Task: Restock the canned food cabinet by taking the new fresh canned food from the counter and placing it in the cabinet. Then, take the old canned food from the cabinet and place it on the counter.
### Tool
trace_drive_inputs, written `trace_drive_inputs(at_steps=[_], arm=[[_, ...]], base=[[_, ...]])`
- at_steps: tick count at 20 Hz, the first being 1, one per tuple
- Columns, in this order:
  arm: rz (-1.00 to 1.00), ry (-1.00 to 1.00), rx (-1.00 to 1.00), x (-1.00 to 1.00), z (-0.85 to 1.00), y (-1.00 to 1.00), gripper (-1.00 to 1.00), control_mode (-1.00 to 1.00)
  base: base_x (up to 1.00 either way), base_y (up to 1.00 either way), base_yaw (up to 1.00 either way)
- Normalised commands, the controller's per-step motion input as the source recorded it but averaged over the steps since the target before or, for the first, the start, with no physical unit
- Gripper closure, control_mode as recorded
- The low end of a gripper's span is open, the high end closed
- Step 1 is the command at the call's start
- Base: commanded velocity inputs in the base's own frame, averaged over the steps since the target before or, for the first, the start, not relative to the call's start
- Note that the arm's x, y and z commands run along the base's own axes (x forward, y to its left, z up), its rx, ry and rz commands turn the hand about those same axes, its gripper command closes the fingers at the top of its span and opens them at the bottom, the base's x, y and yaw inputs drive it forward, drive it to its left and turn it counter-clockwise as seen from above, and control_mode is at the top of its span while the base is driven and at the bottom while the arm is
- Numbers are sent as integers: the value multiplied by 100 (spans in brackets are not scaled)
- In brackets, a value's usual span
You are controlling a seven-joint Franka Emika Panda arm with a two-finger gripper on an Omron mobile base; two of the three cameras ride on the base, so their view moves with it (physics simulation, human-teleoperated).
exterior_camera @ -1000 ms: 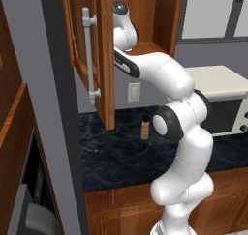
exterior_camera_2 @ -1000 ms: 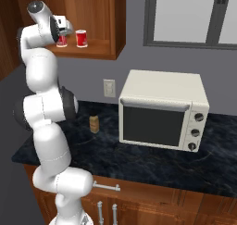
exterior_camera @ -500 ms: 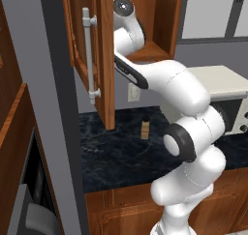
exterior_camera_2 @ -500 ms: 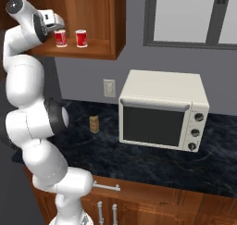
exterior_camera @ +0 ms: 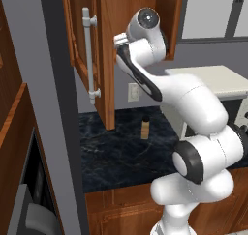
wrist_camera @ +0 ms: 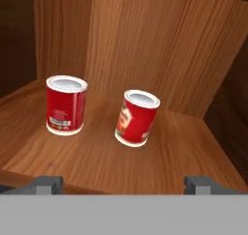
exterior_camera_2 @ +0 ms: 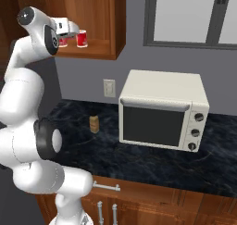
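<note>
Two red cans with white tops stand on the shelf of the open reddish-brown cabinet point(exterior_camera_2: 99, 15). In the hand view the left can point(wrist_camera: 65, 106) is upright and the right can point(wrist_camera: 137, 118) leans a little. Both also show in the right base view, left can point(exterior_camera_2: 62, 41) and right can point(exterior_camera_2: 82, 38). My gripper point(wrist_camera: 125, 184) is open at the shelf's front edge, short of both cans, its fingertips point(wrist_camera: 46, 183) far apart with nothing between them. Seen from the right base, the gripper point(exterior_camera_2: 69, 27) hovers just left of and above the cans. The black counter point(exterior_camera_2: 152, 161) lies below.
The cabinet door point(exterior_camera: 97, 60) with its silver bar handle point(exterior_camera: 88, 55) stands open to the left of the arm. A white toaster oven point(exterior_camera_2: 162, 110) sits on the counter's right. A small tan container point(exterior_camera_2: 94, 124) stands near the wall outlet point(exterior_camera_2: 109, 87).
The arm's elbow has swung out and the hand has shifted at the cabinet mouth, backing slightly then coming close again. Both cans stay where they were on the shelf.
</note>
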Motion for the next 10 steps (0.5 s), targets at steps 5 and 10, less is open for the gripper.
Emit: trace_drive_inputs(at_steps=[5, 10], arm=[[-4, 16, 11, 6, 0, -43, -100, -100], [-2, 21, 10, 14, -9, -23, -100, -100]], base=[[0, 0, 0], [0, 0, 0]])
